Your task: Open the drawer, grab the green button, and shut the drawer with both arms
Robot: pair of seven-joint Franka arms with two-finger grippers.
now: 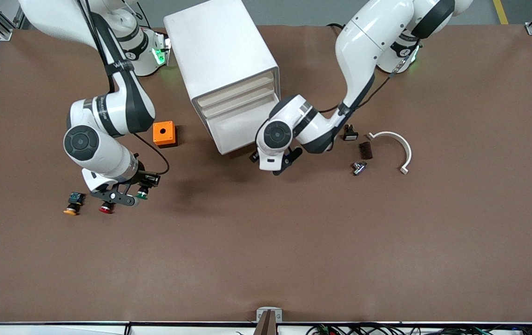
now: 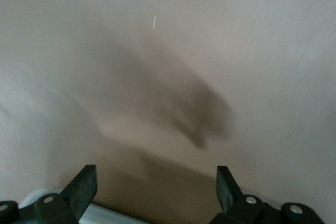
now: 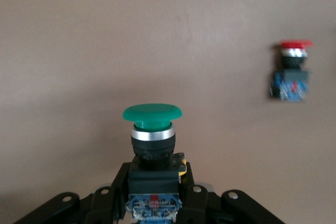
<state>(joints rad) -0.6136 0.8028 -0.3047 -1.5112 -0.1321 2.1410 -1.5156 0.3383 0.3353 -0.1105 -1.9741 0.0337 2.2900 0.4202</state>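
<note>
The button (image 3: 152, 129) is seen with a round green mushroom cap, a silver collar, a black body and a blue rear block (red and yellow details show on the block). It is clamped at its body between the closed fingers of the right gripper (image 1: 128, 193), cap pointing away from the wrist, over the brown table toward the right arm's end.

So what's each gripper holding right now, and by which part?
The right gripper holds the green button by its black body, cap pointing outward. The left gripper is open and holds nothing.
</note>
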